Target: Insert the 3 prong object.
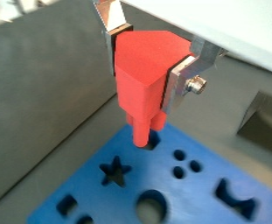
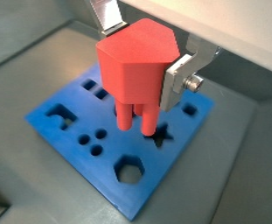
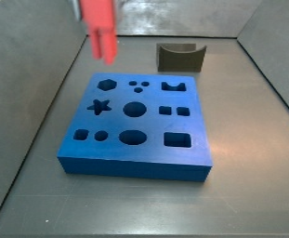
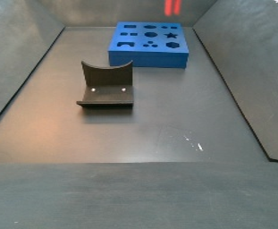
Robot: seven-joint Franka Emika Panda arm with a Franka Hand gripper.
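Observation:
My gripper is shut on the 3 prong object, a bright red peg with a thick head and slim rod prongs pointing down. Both wrist views show the silver fingers clamping its head. It hangs above the blue block, which has several shaped holes. The prong tips are over the block's top, near the star hole and apart from the three small round holes. In the side views only the red peg shows, above the block's far part.
A dark grey curved block stands on the floor behind the blue block; it also shows in a side view. Grey walls enclose the bin floor.

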